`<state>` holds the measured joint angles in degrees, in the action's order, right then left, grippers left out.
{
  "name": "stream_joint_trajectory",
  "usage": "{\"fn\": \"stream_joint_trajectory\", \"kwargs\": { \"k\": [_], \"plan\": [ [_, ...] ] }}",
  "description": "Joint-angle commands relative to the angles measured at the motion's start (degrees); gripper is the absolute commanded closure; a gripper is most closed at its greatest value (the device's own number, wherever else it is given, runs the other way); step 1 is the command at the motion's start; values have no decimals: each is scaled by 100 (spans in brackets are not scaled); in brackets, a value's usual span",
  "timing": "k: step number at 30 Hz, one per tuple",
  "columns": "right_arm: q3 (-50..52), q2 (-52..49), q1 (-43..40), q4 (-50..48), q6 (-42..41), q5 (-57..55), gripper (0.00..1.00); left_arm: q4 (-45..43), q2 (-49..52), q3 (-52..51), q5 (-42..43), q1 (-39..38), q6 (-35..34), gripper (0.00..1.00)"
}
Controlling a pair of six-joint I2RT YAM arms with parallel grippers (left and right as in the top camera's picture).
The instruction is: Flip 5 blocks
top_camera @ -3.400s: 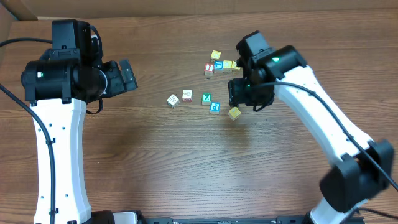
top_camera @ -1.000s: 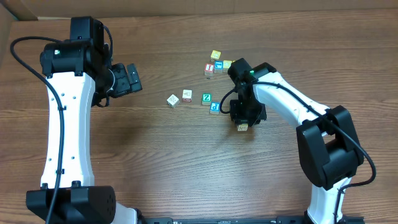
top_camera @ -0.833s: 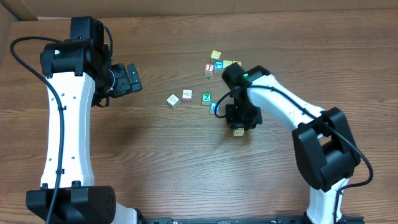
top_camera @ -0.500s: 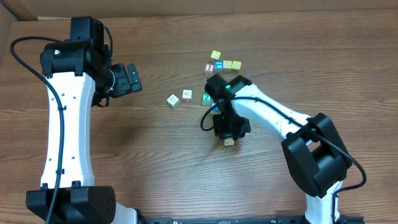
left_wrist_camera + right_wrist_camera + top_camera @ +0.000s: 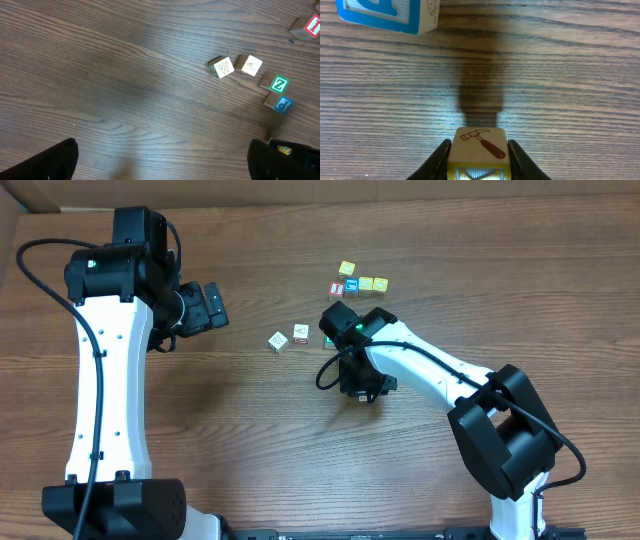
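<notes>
Pale block (image 5: 479, 144), brown hammer drawing

Brown wood-grain table (image 5: 250, 460), evenly lit, soft shadows.

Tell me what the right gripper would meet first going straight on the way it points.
The right gripper, shut on the hammer-picture block, would likely meet bare table first; the blue block lies off to the side. Height is unclear.
</notes>
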<state>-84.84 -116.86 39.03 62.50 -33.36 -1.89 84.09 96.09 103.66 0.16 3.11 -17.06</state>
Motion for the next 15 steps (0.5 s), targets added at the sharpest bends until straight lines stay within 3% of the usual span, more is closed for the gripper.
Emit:
{"fn": "stream_joint_trajectory", "kwargs": {
  "k": [1,10,15],
  "plan": [
    [92,111,-22,-44,-74,-138,82,7,24,50,-13,20,-76,0],
    [387,111,-52,-339,-70,-271,81,2,24,50,101,20,-79,0],
    [389,111,-52,-372,42,-245,75,2,24,50,96,20,-79,0]
  ]
}}
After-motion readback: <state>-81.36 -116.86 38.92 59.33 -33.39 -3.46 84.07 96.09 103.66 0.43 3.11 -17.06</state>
